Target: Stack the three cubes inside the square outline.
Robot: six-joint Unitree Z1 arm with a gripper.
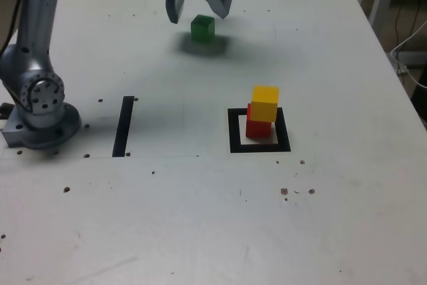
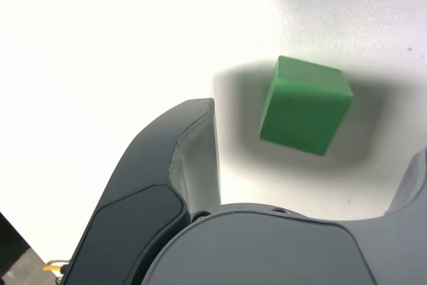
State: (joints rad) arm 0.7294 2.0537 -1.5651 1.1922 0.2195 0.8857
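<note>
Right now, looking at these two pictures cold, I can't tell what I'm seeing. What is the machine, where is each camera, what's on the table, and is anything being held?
The grey machine is a single robot arm; its base sits at the exterior view's left. One picture comes from a camera off the arm, looking down on the white table. The other comes from a camera on the wrist, looking past the gripper's dark fingers.

On the table, a yellow cube sits on a red cube inside a black tape square outline. A separate black tape strip lies nearer the base. The green cube stands alone at the far side.

The gripper hangs over the green cube with its jaws wide open. Nothing is held.
</note>
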